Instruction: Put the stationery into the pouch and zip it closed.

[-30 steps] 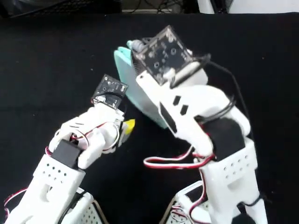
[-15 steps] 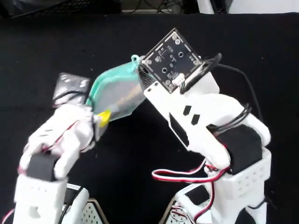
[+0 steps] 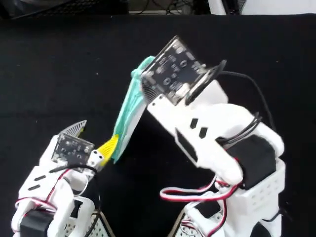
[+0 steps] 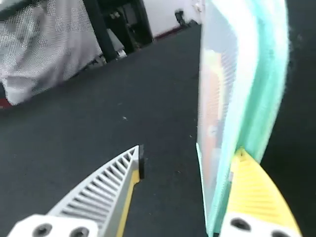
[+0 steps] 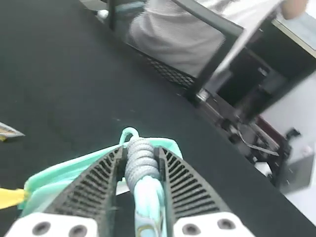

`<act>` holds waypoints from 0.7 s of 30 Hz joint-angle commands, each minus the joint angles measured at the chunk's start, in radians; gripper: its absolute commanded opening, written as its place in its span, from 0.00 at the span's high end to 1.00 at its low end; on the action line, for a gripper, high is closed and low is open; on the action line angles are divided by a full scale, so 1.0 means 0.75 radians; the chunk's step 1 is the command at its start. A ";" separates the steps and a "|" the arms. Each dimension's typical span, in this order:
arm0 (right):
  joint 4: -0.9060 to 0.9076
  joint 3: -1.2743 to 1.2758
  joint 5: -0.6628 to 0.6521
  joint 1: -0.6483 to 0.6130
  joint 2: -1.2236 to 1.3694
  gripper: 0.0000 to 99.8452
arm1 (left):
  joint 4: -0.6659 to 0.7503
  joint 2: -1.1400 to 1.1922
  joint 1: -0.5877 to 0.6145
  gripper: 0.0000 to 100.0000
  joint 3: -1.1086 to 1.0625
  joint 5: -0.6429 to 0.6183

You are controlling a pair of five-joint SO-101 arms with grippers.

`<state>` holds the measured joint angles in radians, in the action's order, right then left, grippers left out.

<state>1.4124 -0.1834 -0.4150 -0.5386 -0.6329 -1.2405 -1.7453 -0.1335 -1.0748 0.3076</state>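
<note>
While the pouch [image 3: 129,116] slants steeply over the black desk [image 3: 59,64], its top end sits clamped between the fingers of the right hand [image 5: 139,150], which are pressed tight on it. Its bottom end touches the yellow finger [image 4: 256,192] of the left hand [image 4: 188,150], whose two fingers are spread wide, gripping nothing.
</note>
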 commanded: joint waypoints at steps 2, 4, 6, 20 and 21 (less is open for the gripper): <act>-0.016 -0.066 0.012 -0.045 0.013 0.99 | 0.002 -0.018 -0.030 0.70 0.019 0.006; -0.045 -0.046 0.010 -0.045 0.011 0.99 | -0.059 -0.018 -0.030 0.70 0.101 0.006; -0.084 -0.013 0.006 -0.045 0.007 0.99 | -0.139 -0.018 -0.042 0.70 0.212 0.002; -0.135 0.114 0.002 -0.049 0.003 0.99 | 0.047 -0.008 -0.244 0.71 0.095 -0.127; -0.119 0.114 0.002 -0.049 0.003 0.99 | 0.106 -0.008 -0.214 0.71 0.040 -0.127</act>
<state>1.3111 -0.0913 -0.4150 -0.5646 -0.6268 -1.2973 -1.7561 -0.3376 -0.9521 0.2217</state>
